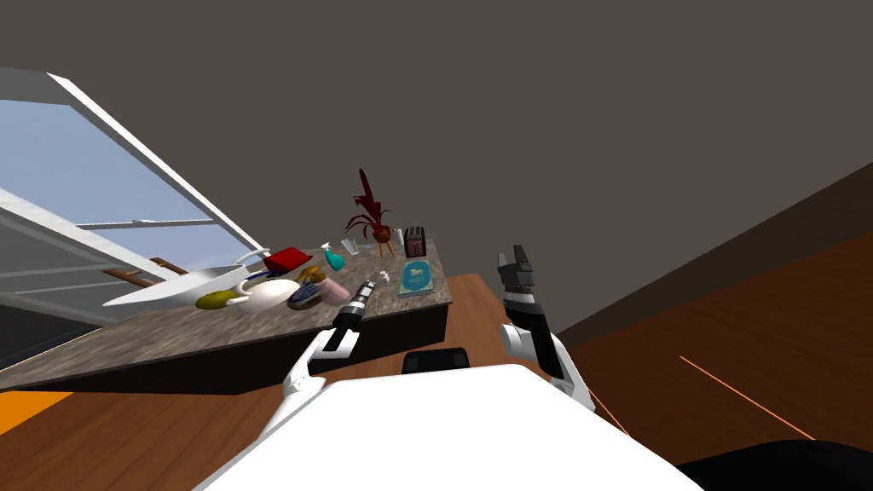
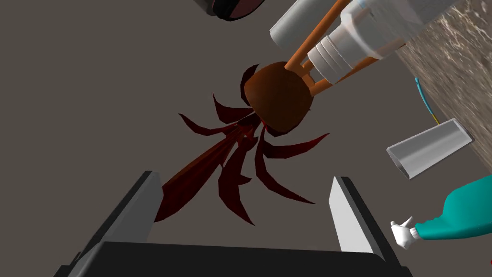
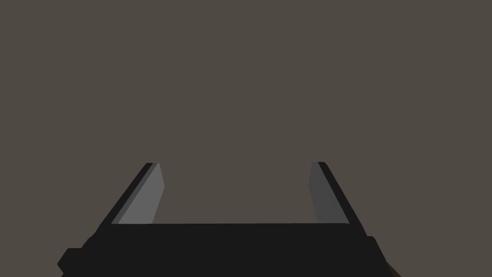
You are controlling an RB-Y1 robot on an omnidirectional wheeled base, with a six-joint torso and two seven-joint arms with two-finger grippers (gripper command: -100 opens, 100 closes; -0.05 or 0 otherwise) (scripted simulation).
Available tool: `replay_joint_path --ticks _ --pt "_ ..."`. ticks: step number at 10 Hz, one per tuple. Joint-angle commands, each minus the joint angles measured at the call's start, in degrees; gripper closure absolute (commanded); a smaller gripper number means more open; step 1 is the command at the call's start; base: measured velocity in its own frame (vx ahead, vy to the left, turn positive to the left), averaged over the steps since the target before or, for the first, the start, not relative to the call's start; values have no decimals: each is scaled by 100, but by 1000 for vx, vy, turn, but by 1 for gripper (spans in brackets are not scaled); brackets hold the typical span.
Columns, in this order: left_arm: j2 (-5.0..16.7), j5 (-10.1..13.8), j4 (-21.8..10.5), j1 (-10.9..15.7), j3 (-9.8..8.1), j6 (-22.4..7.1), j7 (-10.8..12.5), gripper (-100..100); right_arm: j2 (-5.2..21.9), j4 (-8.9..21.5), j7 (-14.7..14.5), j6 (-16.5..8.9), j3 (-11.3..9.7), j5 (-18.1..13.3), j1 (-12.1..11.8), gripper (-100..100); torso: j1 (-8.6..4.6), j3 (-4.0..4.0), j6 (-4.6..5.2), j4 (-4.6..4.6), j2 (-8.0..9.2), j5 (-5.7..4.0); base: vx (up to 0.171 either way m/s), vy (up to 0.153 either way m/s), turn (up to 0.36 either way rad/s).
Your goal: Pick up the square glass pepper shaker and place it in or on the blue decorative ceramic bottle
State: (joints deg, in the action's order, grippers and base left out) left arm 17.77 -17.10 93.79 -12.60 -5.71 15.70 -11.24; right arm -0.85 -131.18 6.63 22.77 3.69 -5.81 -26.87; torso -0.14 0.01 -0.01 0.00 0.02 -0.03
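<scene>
Pepper shaker (image 2: 358, 36) sits beyond left gripper's (image 2: 242, 176) spread fingers (beside plant (image 2: 278, 98)).

Stone counter (image 1: 153, 332), wooden floor (image 1: 767, 332), grey wall (image 1: 554, 111), window (image 1: 77, 162)

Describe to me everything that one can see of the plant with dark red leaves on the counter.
The plant has narrow, pointed, dark red leaves that spread from a round brown pot. The pot rests in an orange stand with thin legs. It stands upright near the far end of the speckled counter. The open left end effector points at it without touching.
</scene>
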Motion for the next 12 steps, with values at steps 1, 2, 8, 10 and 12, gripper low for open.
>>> replay_joint_path --ticks 1,2,8,10,12 --pt "140 -103 -202 56 -25 -177 -87 -100 0 0 0 0 0 0 0 0 0 0 0 0 0 0 -1 -58 -148" --pt "140 -103 -202 56 -25 -177 -87 -100 0 0 0 0 0 0 0 0 -4 0 -1 0 1 -1 1 -40 -32" --pt "637 -473 -1178 456 -133 -665 -403 -100 0 0 0 0 0 0 0 0 -6 1 -2 1 1 -2 3 -49 -111" --pt "805 -575 -1456 567 -163 -800 -490 -100 0 0 0 0 0 0 0 0 -1 1 -3 0 1 -1 3 -43 -97" --pt "962 -661 -1687 661 -188 -914 -564 -100 0 0 0 0 0 0 0 0 0 2 -3 1 4 -1 -1 -38 -87"
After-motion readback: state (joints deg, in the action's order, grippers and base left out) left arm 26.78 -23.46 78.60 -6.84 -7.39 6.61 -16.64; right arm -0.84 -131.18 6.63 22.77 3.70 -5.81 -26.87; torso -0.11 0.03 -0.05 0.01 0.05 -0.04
